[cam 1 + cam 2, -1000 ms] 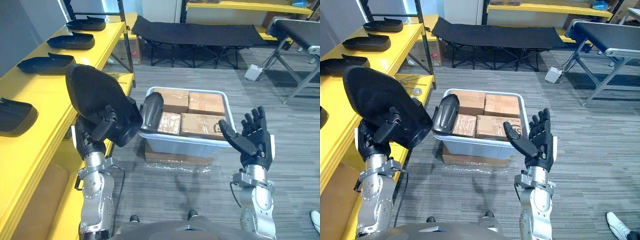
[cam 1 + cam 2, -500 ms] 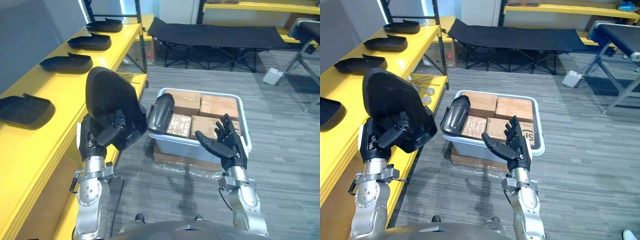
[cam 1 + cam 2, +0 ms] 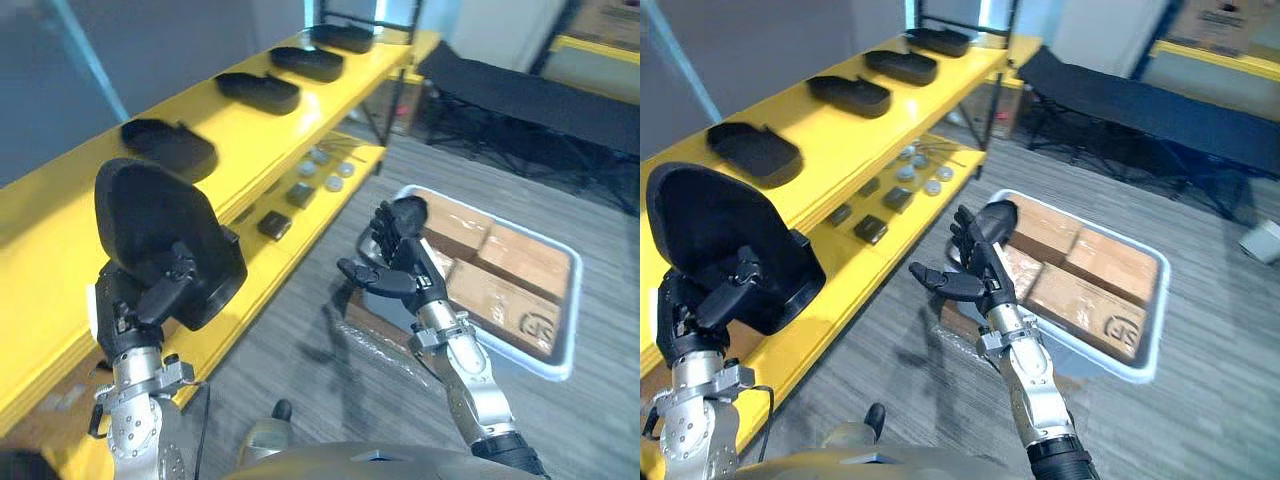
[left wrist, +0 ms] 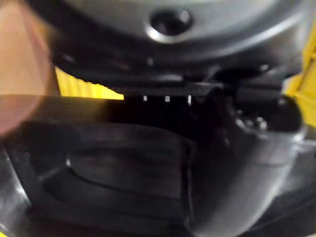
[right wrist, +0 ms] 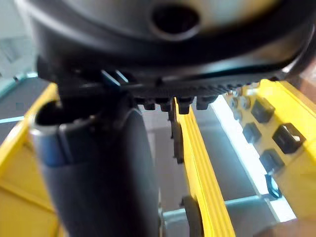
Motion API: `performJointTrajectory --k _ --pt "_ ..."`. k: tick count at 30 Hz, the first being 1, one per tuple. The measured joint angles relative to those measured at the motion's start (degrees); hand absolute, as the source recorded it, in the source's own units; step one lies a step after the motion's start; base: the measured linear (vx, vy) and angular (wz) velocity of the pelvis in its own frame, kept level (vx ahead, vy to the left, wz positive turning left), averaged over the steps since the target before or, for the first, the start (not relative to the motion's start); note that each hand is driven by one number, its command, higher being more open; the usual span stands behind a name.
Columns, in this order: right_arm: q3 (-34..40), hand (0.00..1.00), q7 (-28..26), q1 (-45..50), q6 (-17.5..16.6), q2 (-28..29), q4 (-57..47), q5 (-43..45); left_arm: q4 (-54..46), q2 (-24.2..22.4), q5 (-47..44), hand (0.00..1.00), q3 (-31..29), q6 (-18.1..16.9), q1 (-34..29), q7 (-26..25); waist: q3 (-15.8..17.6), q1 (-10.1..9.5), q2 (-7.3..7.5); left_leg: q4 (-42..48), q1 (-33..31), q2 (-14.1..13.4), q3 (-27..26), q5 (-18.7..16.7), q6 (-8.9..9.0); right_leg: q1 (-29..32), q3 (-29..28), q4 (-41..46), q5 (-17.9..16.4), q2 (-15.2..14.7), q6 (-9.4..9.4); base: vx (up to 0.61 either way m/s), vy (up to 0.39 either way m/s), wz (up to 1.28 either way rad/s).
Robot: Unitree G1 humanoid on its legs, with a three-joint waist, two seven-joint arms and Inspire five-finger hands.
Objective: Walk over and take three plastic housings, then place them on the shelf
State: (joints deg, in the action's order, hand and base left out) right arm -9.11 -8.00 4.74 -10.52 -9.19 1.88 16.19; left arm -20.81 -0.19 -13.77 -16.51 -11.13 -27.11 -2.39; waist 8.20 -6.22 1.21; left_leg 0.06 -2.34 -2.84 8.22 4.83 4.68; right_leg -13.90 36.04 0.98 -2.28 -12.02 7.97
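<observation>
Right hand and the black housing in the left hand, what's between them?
In the left eye view, nothing hangs between the right hand and the housing held by the left hand; below that gap show the lower yellow shelf and grey floor.

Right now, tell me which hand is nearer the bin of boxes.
Right. The right hand, open, is raised just before the bin's end; the left hand is well off beside the shelf, shut on a housing.

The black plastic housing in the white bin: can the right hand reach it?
Probably yes: the open right hand is empty and close to that black plastic housing; nothing lies between them.
</observation>
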Motion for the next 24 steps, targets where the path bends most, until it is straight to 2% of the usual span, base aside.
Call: performJointTrajectory --k 1,2,4,6,7,9,11,12,13,14,15,17,18,19,20,21,22,23,24 --pt "0.73 1.0 0.99 0.03 0.16 -0.11 0.07 -0.02 0.0 -0.04 0.48 0.0 -0.04 0.0 -0.03 1.73 0.28 0.14 -0.14 -0.29 -0.59 -0.45 -1.62 2.0 0.02 -1.15 3.24 0.08 -0.17 0.05 0.06 0.0 0.011 1.29" --pt "1.2 1.0 1.78 -0.11 0.26 -0.16 0.41 -0.12 -0.04 -0.03 0.65 0.0 -0.19 -0.03 -0.15 3.27 0.32 -1.19 -0.2 -1.05 -0.96 0.05 -0.65 3.28 0.22 -1.47 4.1 0.12 -0.17 -0.05 0.06 0.0 0.034 1.05" --pt "1.53 1.0 2.33 -0.34 0.28 0.43 0.46 -0.13 -0.13 -0.01 0.7 0.0 -0.55 -0.19 -0.15 4.5 0.66 -2.01 -0.3 -2.01 -1.44 0.84 0.81 4.02 -0.36 -1.49 3.45 0.74 -0.48 -0.45 -0.21 0.0 0.081 0.6" --pt "1.84 1.0 2.1 -0.27 0.27 0.6 0.43 -0.11 -0.15 0.16 0.7 0.0 -1.3 -0.2 0.04 6.16 1.54 -1.32 -0.61 -2.45 -1.42 1.81 1.53 4.19 -0.61 -0.94 -1.2 4.1 -2.66 -1.72 -1.34 -0.03 0.119 0.62" --pt "2.84 1.0 1.83 0.84 0.26 0.63 0.01 0.02 -0.15 0.56 0.69 0.0 -1.22 -0.2 0.72 7.82 2.08 -0.69 -1.19 -2.41 -1.68 2.17 2.75 4.25 -0.71 0.23 -6.4 7.65 -4.11 -2.06 -3.44 -0.08 0.124 0.84" --pt "5.11 1.0 1.05 3.51 0.23 0.74 -1.2 0.79 -0.85 2.05 0.68 0.0 -0.93 -0.35 2.57 10.43 2.64 1.14 -1.73 -2.59 -3.36 2.21 4.82 4.25 -0.72 3.22 -13.96 12.99 -5.09 -1.58 -5.01 -0.09 0.088 1.07" --pt "7.55 1.0 0.21 5.23 0.18 1.36 -1.65 0.97 -1.87 5.11 0.38 0.0 0.16 -1.21 4.76 11.44 3.31 1.79 -0.44 -4.83 -4.52 2.33 4.52 4.33 -0.69 4.4 -17.44 13.53 -8.32 -1.23 -6.81 -0.09 -0.027 0.82" --pt "8.07 1.0 -0.54 4.89 -0.05 1.06 -1.72 0.84 -2.41 5.38 0.05 0.0 0.36 -1.54 5.25 11.7 4.0 1.48 -0.73 -4.78 -5.37 1.76 4.0 6.99 -0.75 4.38 -17.57 12.6 -9.57 -0.63 -5.26 -0.09 -0.09 0.19" --pt "8.08 1.0 -0.76 4.58 -0.23 0.92 -1.78 0.36 -2.5 5.23 -0.14 0.0 0.45 -1.74 5.09 11.71 4.36 1.4 -1.33 -4.49 -5.73 1.09 3.68 9.7 0.03 4.24 -17.67 12.11 -10.28 -0.08 -4.1 -0.13 -0.101 -0.1" --pt "7.97 1.0 -0.88 4.44 -0.65 1.16 -1.86 -0.52 -2.45 5.06 -0.2 0.0 0.85 -1.86 5.13 11.72 5.0 1.67 -1.54 -3.52 -6.77 0.9 3.35 10.35 0.43 4.0 -18.0 10.78 -11.33 0.3 -1.75 -0.19 -0.123 -0.15" --pt "8.0 1.0 -1.03 4.5 -1.29 0.78 -1.95 -1.6 -2.46 4.35 -0.59 0.0 2.26 -1.96 4.99 11.71 6.17 1.7 -2.88 -2.83 -7.11 -0.25 3.42 10.71 0.43 4.34 -18.32 10.85 -11.08 1.37 -0.71 -0.2 -0.112 -0.08" --pt "7.93 1.0 -0.92 5.28 -1.94 0.4 -2.02 -2.81 -2.45 4.04 -1.87 0.0 4.5 -2.18 4.18 12.55 7.11 1.94 -4.36 -2.26 -7.27 -1.5 3.24 10.07 0.98 4.3 -17.98 11.7 -11.92 2.58 -0.69 -0.19 -0.091 0.1" --pt "8.12 1.0 -0.24 6.25 -3.28 0.38 -2.1 -3.79 -2.46 4.06 -1.87 0.0 5.93 -2.52 4.1 13.38 7.34 2.48 -4.62 -2.3 -7.48 -1.73 2.62 7.93 0.8 4.21 -17.01 12.35 -12.55 2.65 -1.04 -0.15 -0.072 0.36" --pt "8.2 1.0 0.06 6.39 -3.7 0.48 -2.1 -4.15 -2.45 4.15 -1.87 0.0 6.43 -2.64 4.22 13.7 7.65 2.77 -3.85 -1.75 -7.92 -1.62 1.39 6.25 0.21 4.2 -16.75 12.24 -12.77 1.66 -1.53 -0.11 -0.004 0.51" --pt "8.54 1.0 0.6 6.27 -4.97 1.06 -2.33 -4.13 -2.48 4.33 -1.87 0.0 6.8 -3.11 4.68 14.81 8.16 3.26 -2.63 3.56 -10.64 -0.72 -1.54 3.82 -2.34 4.44 -15.97 12.43 -12.83 0.44 -1.52 -0.06 0.033 0.35" --pt "8.58 1.0 1.2 6.29 -5.29 1.14 -2.92 -4.1 -2.48 4.5 -1.87 0.0 6.83 -3.42 4.81 15.15 8.11 3.16 -2.92 8.17 -11.77 -0.16 -2.71 3.31 -3.01 4.43 -15.89 12.53 -12.84 0.02 -1.49 -0.06 0.066 0.34" --pt "8.7 1.0 2.78 6.59 -7.41 1.86 -5.11 -3.94 -2.45 5.14 -2.0 0.0 6.46 -4.5 5.03 15.15 7.85 3.16 -2.78 12.91 -11.88 0.66 -5.47 0.57 -1.7 3.77 -15.85 12.69 -13.32 -0.5 -0.87 0.02 0.069 0.18" --pt "9.08 1.0 3.45 6.49 -8.98 3.11 -6.17 -3.86 -2.45 5.17 -2.33 0.0 6.18 -5.08 5.36 15.21 7.58 2.72 -1.83 13.17 -11.92 1.71 -6.03 0.17 -1.98 3.74 -15.86 12.81 -13.86 -1.66 -0.93 0.05 0.081 0.17" --pt "9.14 1.0 3.58 6.42 -9.84 3.77 -7.15 -3.52 -2.45 5.18 -2.63 0.0 6.08 -5.13 5.65 15.42 7.61 2.36 -1.41 14.45 -12.28 2.56 -6.51 -0.85 -2.54 3.44 -16.26 12.77 -14.34 -2.35 -1.8 0.13 0.106 0.09"
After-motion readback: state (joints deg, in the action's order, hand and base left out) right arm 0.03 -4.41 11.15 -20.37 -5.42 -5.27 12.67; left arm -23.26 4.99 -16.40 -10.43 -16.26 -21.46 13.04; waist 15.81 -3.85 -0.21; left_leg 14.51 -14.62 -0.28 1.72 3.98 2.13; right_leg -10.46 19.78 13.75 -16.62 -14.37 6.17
